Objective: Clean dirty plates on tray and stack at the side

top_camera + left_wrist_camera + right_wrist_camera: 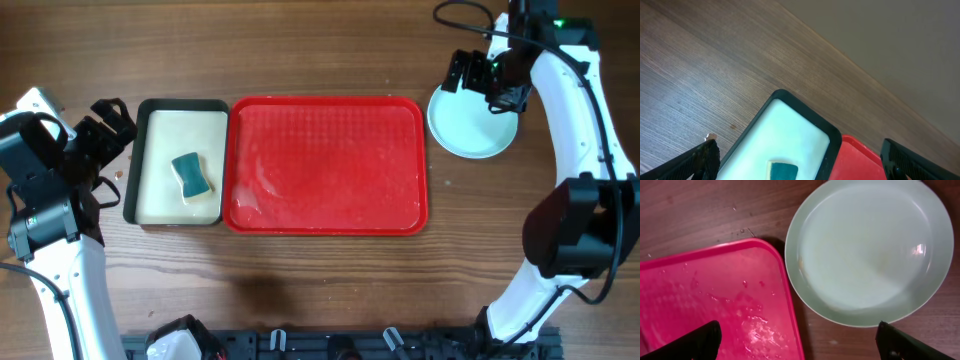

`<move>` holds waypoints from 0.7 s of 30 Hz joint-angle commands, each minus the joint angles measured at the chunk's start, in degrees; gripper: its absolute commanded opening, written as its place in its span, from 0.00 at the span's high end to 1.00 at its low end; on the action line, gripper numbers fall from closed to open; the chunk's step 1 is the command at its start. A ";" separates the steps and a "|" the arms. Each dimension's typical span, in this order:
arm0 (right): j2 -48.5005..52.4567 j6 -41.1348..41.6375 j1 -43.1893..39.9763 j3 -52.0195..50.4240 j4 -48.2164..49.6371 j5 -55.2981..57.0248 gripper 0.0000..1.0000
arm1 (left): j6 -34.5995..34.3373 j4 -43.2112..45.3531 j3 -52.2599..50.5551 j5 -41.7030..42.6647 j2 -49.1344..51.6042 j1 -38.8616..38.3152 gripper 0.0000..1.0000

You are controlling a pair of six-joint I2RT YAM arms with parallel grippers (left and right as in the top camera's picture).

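The tray [330, 150] is bright red with a fine dotted texture and pale wet streaks. The plate [462, 128] is plain pale blue-green. The smaller tray [160, 150] is cream with a black rim, the sponge [190, 176] teal, and the table [330, 290] brown wood grain.

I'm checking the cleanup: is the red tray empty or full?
Empty: the tray holds only wet smears; the plate sits outside it.

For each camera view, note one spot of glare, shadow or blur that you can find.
Overhead: a pale wet sheen on the red tray. Right wrist: a small bright highlight on the pale plate, which throws a dark shadow toward the tray; the fingertips are soft, dark shapes. Left wrist: the wood table is sharp, and the fingertips are blurred.
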 commanded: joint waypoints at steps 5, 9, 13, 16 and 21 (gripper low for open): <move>-0.02 0.31 0.17 0.63 8.63 -0.46 0.00 | -0.50 0.11 0.48 0.50 0.33 0.31 0.00; -0.02 0.31 0.17 0.63 13.84 -0.46 0.00 | -0.50 0.11 0.48 0.50 0.33 0.31 0.00; -0.02 0.28 0.17 0.66 16.68 -0.46 0.01 | -0.50 0.11 0.48 0.50 0.33 0.31 0.00; -0.02 0.28 0.17 0.66 16.87 -0.46 0.00 | -0.50 0.13 0.48 0.50 0.33 0.31 0.00; 0.74 0.26 0.17 0.59 16.85 -0.46 0.00 | -0.50 0.11 0.48 0.50 0.33 0.31 0.00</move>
